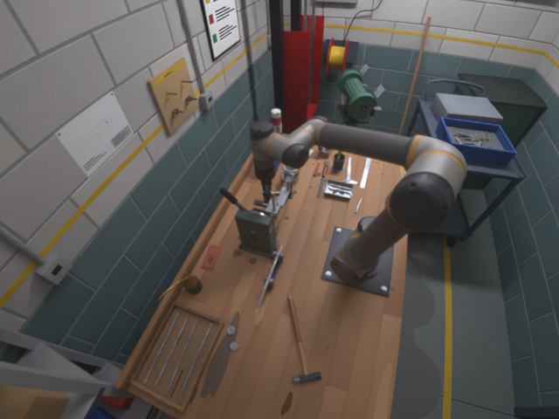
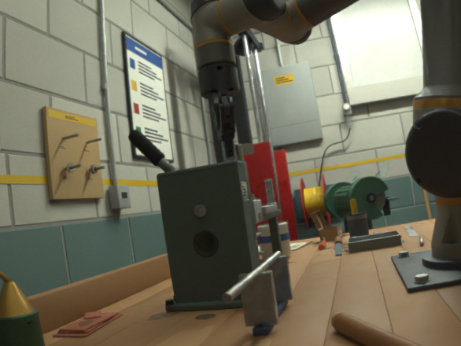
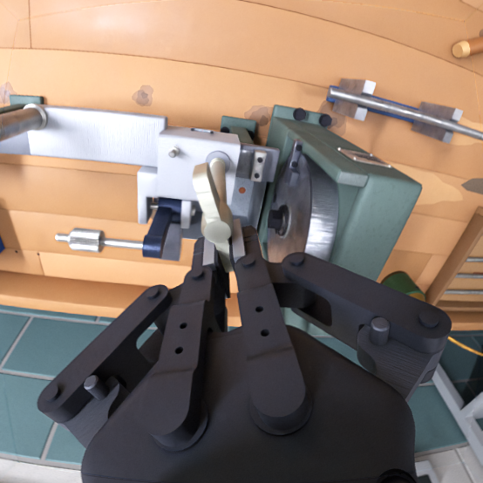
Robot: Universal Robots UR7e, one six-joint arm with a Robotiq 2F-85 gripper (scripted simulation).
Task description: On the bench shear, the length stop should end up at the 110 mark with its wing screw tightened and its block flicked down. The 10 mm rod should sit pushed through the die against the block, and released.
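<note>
The length stop (image 3: pixel 193 166) is hidden behind the green bench shear (image 2: pixel 208 232) in the second side camera. In the wrist camera it is a light grey carriage on a flat rail, next to the shear's die face (image 3: pixel 293 216). Its cream wing screw (image 3: pixel 215 202) stands up from the carriage. My gripper (image 3: pixel 224 252) is closed with its fingertips pinching the lower wing of that screw. The dark blue block (image 3: pixel 158 232) sits on the carriage's near side. A steel rod (image 1: pixel 270 275) rests on small stands in front of the shear (image 1: pixel 256 227).
The shear's black-handled lever (image 2: pixel 147 149) slants up toward the wall, close to my wrist. A raised wooden lip runs along the bench's wall side. A tray of rods (image 1: pixel 178 352), a hammer (image 1: pixel 301 347) and an oil can (image 1: pixel 193 285) lie toward the bench's near end.
</note>
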